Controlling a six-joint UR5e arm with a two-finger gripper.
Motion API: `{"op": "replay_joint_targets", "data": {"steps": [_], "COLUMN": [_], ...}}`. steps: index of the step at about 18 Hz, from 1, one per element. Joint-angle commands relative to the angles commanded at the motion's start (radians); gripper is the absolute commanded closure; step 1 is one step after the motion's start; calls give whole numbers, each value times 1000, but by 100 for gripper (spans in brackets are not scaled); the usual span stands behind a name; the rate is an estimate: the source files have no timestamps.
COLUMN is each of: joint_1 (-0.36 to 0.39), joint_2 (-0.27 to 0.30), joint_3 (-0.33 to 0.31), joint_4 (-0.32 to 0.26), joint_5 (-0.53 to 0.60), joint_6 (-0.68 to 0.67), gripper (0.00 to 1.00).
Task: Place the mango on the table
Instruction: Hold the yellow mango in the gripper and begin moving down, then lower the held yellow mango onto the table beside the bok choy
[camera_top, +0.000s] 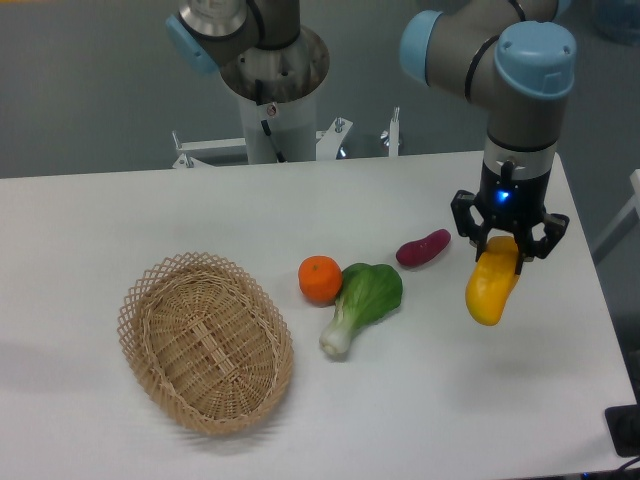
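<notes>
The mango (492, 288), yellow with an orange upper end, hangs nearly upright at the right side of the white table (440, 400). My gripper (508, 250) is shut on its orange top end, pointing down at a slight tilt. The fruit's lower tip is above the tabletop.
A purple sweet potato (424, 248) lies just left of the gripper. A bok choy (362, 302) and a round orange (320, 278) sit mid-table. A woven wicker basket (206, 340) stands at the left. The table's right edge is close to the mango.
</notes>
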Motion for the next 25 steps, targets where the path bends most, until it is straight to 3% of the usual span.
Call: {"op": "replay_joint_targets", "data": {"steps": [11, 14, 19, 20, 23, 25], "joint_1": [-3, -8, -9, -11, -34, -44], "joint_2": [-15, -31, -54, -63, -109, -150], "joint_3": [0, -2, -2, -2, -23, -15], "joint_4": [6, 47, 58, 78, 219, 273], "joint_5": [-3, -3, -3, -3, -5, -5], "joint_6": [-11, -14, -15, -20, -86, -110], "gripper": [59, 59, 59, 59, 59, 59]}}
